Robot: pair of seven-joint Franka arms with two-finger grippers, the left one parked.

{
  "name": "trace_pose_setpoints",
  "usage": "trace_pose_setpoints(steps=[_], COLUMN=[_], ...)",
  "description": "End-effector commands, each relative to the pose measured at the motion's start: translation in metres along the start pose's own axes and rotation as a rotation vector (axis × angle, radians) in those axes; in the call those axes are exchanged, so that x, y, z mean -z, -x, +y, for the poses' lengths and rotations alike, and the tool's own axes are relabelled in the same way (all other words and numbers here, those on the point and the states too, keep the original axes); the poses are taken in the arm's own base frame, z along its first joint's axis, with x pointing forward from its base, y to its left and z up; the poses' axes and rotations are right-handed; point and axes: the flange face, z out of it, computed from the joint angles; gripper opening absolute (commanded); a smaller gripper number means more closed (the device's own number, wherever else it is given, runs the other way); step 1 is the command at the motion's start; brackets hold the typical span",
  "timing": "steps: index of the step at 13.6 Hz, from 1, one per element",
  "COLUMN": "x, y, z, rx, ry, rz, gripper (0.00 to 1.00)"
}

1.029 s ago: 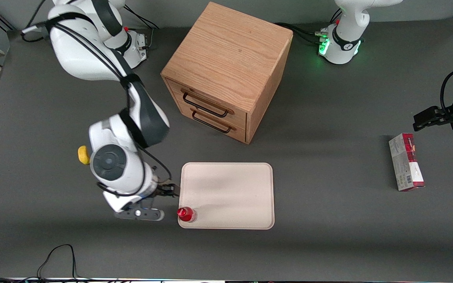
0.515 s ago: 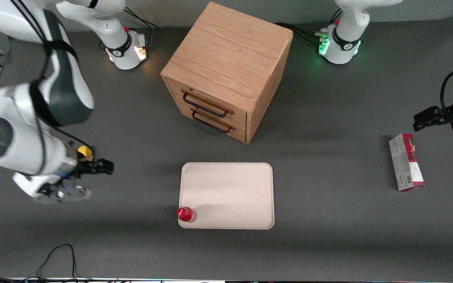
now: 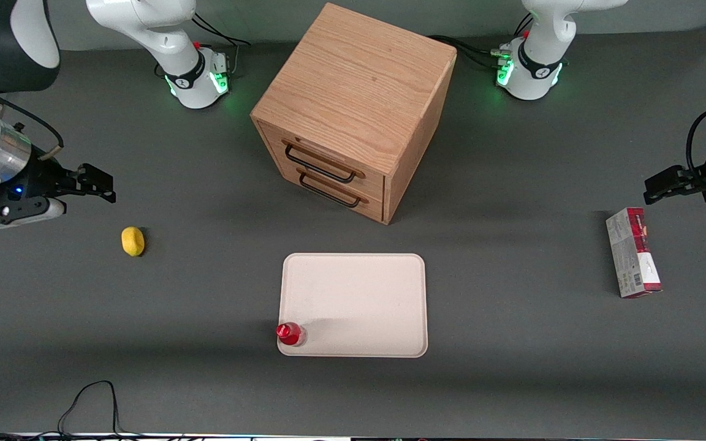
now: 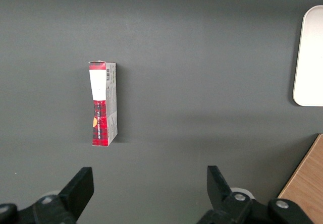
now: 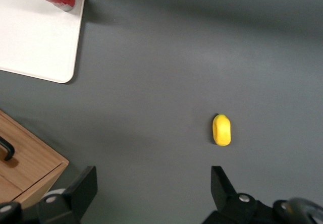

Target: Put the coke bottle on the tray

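Front view: coke bottle (image 3: 291, 334) stood at tray (image 3: 377, 275) 7 o'clock corner, near rim; I judged a bump could tip it off. Gripper (image 3: 97, 184), fingers spread and empty, hung well apart.

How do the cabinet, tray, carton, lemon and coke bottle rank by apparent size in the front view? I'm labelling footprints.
1. cabinet
2. tray
3. carton
4. lemon and coke bottle: too alike.
The gripper holds nothing.

The working arm's black two-finger pincer (image 3: 100, 185), fingers spread and empty, has withdrawn from beside the cream-white rectangular tray (image 3: 353, 288) to the working arm's end of the tabletop, uncovering the small yellow lemon-like lump (image 3: 133, 241).
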Motion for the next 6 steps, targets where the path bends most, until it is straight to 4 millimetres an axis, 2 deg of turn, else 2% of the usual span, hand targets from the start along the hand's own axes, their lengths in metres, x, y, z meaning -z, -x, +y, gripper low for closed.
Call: trace_pose_setpoints(steps=[1,3,6], x=[-0.004,0.001,0.004], y=[0.004,0.008,0.012], z=[0.0,0.009,0.011], rx=[0.016,0.007,0.015], ry=[-0.025,-0.029,-0.034], rz=[0.002,-0.012,-0.031], gripper=[1.0,1.0,1.0])
